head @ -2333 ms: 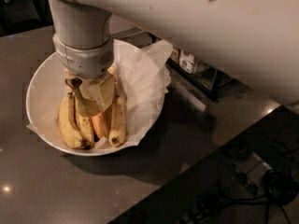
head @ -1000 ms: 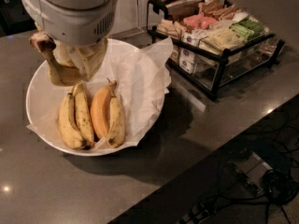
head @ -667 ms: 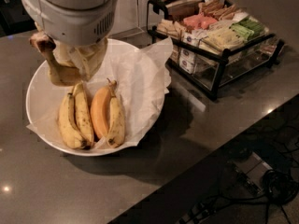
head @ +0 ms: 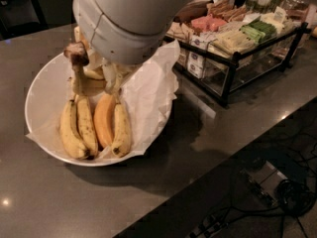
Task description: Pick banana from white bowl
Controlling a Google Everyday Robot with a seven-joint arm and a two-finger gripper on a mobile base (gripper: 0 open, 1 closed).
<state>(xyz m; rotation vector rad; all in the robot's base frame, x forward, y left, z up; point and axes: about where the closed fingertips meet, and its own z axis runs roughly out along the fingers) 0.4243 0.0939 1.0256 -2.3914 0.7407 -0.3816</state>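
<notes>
Widest of all, the dark grey countertop (head: 208,133), smooth and faintly glossy, with small glints of light. Over it the robot arm (head: 133,19) fills the top of the view, a fat, rounded white barrel with a seam round it.

Below it sits the white bowl (head: 37,86), one of them: round, wide and shallow, with a thin rim. Crinkled white paper (head: 148,90) lines it, and one corner stands up over the right edge. To the right is a single black wire rack (head: 229,63), boxy and open-sided, packed with packets in pink, green and cream.

Now the fruit. Four bananas lie side by side in the bowl: two slim spotted ones (head: 69,133) (head: 87,128), one orange-toned one (head: 104,120) and one more yellow one (head: 122,130).

The fifth, the banana (head: 86,86), is up above them. It is strongly curved, its dark stem tip pointing upward, and the gripper (head: 110,78) under the arm is clenched around it, over the back half of the bowl.
</notes>
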